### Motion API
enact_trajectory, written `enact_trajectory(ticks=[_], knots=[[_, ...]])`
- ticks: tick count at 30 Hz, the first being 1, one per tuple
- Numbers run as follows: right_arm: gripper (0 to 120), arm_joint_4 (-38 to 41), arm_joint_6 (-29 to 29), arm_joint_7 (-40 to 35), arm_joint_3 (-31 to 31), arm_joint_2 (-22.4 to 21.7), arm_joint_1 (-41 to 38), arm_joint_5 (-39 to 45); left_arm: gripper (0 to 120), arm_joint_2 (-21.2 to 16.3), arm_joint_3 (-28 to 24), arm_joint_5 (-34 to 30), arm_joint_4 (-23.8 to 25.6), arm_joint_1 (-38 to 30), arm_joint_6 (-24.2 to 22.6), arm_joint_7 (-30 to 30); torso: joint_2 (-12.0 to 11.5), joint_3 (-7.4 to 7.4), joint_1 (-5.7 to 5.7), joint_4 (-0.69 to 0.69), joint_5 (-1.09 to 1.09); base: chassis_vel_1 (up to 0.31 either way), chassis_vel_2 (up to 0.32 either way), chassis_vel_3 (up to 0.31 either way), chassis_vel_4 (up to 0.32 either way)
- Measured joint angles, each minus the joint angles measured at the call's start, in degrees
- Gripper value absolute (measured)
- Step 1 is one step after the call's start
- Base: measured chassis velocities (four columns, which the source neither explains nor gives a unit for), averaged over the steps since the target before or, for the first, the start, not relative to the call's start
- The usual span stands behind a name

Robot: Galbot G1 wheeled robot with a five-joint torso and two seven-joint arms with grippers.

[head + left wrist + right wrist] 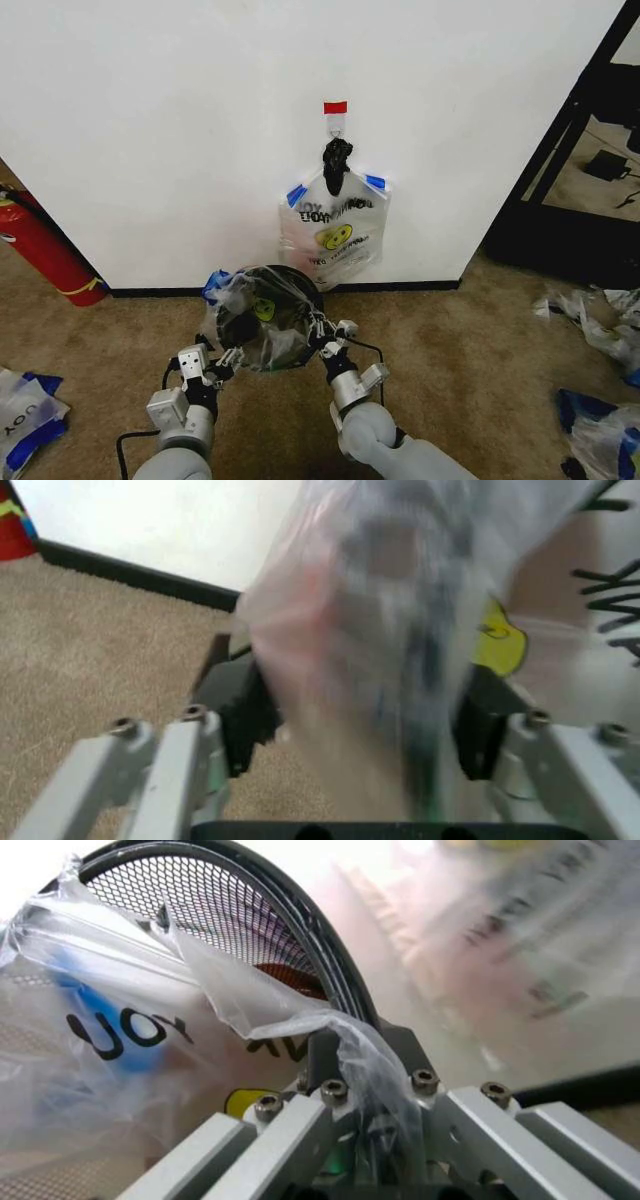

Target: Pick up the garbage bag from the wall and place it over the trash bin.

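The garbage bag [226, 312], thin and translucent with a yellow smiley, is draped over the round dark trash bin [292, 278] on the carpet by the wall [150, 120]. My left gripper [222, 362] is at the bin's near left side, open, with blurred bag plastic [370, 630] running between its black pads [245, 712]. At the bin's near right side my right gripper [330, 340] is shut on a bunched edge of the bag [340, 1035], close to the bin's mesh rim [230, 907]. A like bag [335, 230] hangs from the wall hook [336, 125].
A black knotted lump [336, 160] hangs under the red tape [335, 107]. A red fire extinguisher [45, 250] leans at the left. Loose bags lie on the carpet at the left [25, 410] and right [600, 320]. A black frame [560, 130] stands at the right.
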State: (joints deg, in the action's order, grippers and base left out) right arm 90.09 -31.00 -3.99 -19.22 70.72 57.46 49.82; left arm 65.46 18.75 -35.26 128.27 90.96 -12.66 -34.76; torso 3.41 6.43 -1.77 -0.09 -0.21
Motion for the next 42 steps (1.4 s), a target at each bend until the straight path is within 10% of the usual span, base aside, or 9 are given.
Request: enact_trajectory(ticks=[15, 22, 42], knots=[[0, -0.49, -1.22, 1.29, -0.47, 0.5, 1.17, -4.18, 1, 1.38, 0.5, -3.0, 0.04, -0.23, -0.36, -2.41, 0.0, 0.0, 0.0, 0.0, 0.0, 0.0, 0.0, 0.0, 0.0], [0, -1.39, -1.79, 2.78, -0.32, 0.2, 1.32, -5.97, 0, 0.87, 1.0, -3.13, -0.23, -0.21, -0.22, -2.34, 0.0, 0.0, 0.0, 0.0, 0.0, 0.0, 0.0, 0.0, 0.0], [70, -5.57, -4.77, 27.59, 2.49, -4.42, 0.54, -0.84, 0, -1.88, 2.4, -1.43, -3.12, -0.53, 1.11, -1.69, 0.0, 0.0, 0.0, 0.0, 0.0, 0.0, 0.0, 0.0, 0.0]])
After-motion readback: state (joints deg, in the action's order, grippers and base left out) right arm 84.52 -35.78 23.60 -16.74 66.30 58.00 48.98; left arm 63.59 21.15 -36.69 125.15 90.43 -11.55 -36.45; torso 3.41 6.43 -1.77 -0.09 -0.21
